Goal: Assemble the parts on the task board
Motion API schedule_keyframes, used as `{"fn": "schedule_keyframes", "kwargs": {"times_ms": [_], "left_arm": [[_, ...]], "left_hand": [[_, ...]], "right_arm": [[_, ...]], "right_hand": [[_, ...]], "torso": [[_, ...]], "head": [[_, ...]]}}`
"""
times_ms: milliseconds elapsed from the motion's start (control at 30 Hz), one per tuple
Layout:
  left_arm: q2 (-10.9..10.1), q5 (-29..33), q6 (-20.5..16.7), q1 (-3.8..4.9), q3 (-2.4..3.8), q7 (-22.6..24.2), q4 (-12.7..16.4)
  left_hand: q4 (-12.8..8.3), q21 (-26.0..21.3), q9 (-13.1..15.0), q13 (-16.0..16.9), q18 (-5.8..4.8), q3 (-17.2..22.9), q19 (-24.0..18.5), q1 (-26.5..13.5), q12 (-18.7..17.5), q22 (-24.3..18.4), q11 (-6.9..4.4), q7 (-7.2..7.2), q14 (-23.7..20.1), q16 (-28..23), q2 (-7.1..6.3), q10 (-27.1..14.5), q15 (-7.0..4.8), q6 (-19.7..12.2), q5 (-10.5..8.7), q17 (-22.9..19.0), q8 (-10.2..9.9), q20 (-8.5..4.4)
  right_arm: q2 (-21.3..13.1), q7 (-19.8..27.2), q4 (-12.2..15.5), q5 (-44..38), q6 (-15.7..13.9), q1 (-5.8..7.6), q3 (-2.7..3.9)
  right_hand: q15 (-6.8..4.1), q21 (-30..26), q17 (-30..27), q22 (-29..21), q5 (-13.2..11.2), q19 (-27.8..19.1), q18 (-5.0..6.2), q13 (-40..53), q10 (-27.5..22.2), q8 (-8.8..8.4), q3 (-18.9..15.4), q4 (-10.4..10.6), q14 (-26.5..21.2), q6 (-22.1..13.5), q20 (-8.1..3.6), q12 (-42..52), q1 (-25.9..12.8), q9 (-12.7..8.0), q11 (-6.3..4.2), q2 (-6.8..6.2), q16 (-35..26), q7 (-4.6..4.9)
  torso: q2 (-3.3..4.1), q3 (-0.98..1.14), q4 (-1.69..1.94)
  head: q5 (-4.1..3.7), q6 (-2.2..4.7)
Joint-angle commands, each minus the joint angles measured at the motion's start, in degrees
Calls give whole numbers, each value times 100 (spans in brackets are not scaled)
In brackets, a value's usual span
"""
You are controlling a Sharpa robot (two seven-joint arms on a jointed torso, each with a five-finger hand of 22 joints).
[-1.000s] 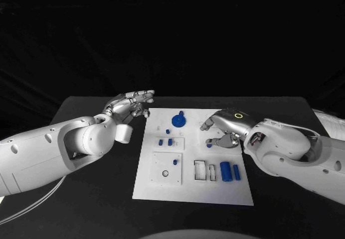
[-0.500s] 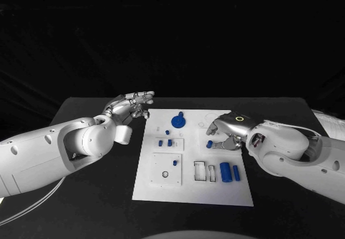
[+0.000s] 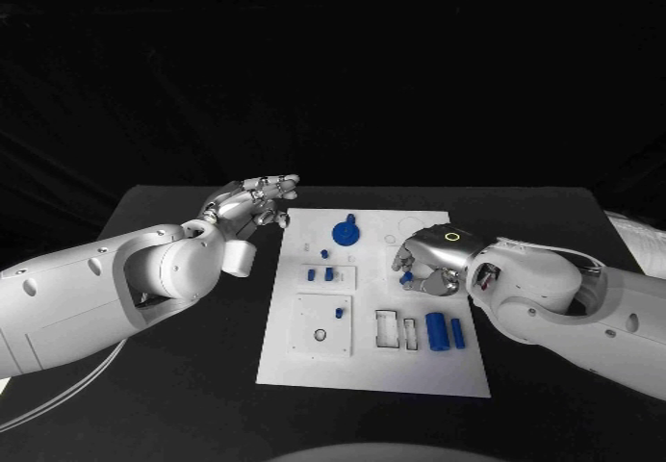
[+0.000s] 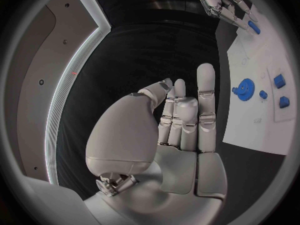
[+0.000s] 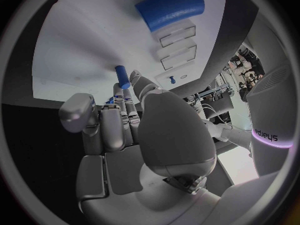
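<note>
The right robot hand (image 3: 427,262) hung over the board (image 3: 372,371), pinching a small blue peg (image 5: 122,76) at its fingertips. The left robot hand (image 3: 254,206) hovered empty beside the board's far corner, fingers loosely apart.

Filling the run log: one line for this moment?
left hand: open, off board | right hand: pinching small blue peg over task board

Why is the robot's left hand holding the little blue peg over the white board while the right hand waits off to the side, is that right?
Not quite: the hands are swapped. The right hand holds the little blue peg in its fingers over the white board, as the right wrist view shows. The left hand waits off to the side, holding nothing.
</note>
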Motion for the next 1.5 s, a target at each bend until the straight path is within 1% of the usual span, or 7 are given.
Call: {"fn": "schedule_keyframes", "kwargs": {"times_ms": [33,167,400,833,1100,1300,1500], "left_arm": [[2,-43,34,2,2,7,5],[1,-43,41,2,2,3,2],[0,-43,47,2,1,-10,-3],[-8,-43,50,2,-1,-23,3],[-10,-43,52,2,-1,-23,3],[-12,-43,52,2,-2,-23,3],[-12,-43,51,2,-2,-25,1]], "left_hand": [[-10,-19,-6,6,77,-22,-38,-45,36,-5,-9,7,-32,-26,12,-38,7,-39,20,-6,27,0],[-10,-19,-6,6,77,-22,-38,-45,36,-5,-9,7,-32,-26,12,-38,7,-39,20,-6,27,0],[-10,-19,-6,6,77,-22,-38,-45,36,-5,-9,7,-32,-26,12,-38,7,-39,20,-6,27,0],[-7,-37,-5,10,80,-32,-46,-54,58,-17,-6,9,-41,-29,12,-56,11,-50,18,-21,35,5],[-7,-37,-5,10,80,-32,-46,-54,58,-17,-6,9,-41,-29,12,-56,11,-50,18,-21,35,5],[-7,-37,-5,10,80,-32,-46,-54,58,-17,-6,9,-41,-29,12,-56,11,-50,18,-21,35,5],[-7,-37,-5,10,80,-32,-46,-54,58,-17,-6,9,-41,-29,12,-56,11,-50,18,-21,35,5]], "right_arm": [[12,61,-20,-100,162,-10,-1],[16,51,-33,-120,152,-12,-1],[21,50,-49,-193,61,-13,-1],[24,39,-76,-194,125,-13,-1],[34,53,-78,-212,136,-13,-1],[36,53,-83,-218,143,-13,-1],[37,40,-86,-213,150,-13,-1]], "right_hand": [[-57,42,22,32,-14,31,54,3,147,43,124,10,244,100,-24,1,24,13,-30,42,17,1],[-67,56,33,50,-15,43,49,0,236,52,240,18,247,178,-41,-36,33,19,-42,28,31,0],[-58,47,24,36,-13,42,48,-8,236,34,373,36,245,235,-43,-157,-5,14,-26,-74,34,8],[-32,3,-34,-24,-17,18,56,-11,139,11,451,53,229,253,-25,-302,-73,6,11,-221,1,19],[-24,-20,-59,-57,-18,6,62,-12,90,2,459,60,221,243,-17,-355,-105,1,22,-273,-15,16],[-24,-24,-61,-61,-17,5,63,-10,92,6,474,64,220,251,-16,-360,-104,3,20,-261,-16,12],[-47,-12,-47,-40,-16,14,64,8,233,21,616,62,222,301,-26,-331,-54,10,-13,-152,-3,4]], "torso": [[4,2,-6],[1,5,-8],[-1,2,-5],[0,0,-8],[-4,1,-5],[0,1,-7],[-4,2,-7]], "head": [[6,-5],[10,-14],[4,-13],[0,-24],[-8,-38],[-16,-48],[-24,-47]]}}
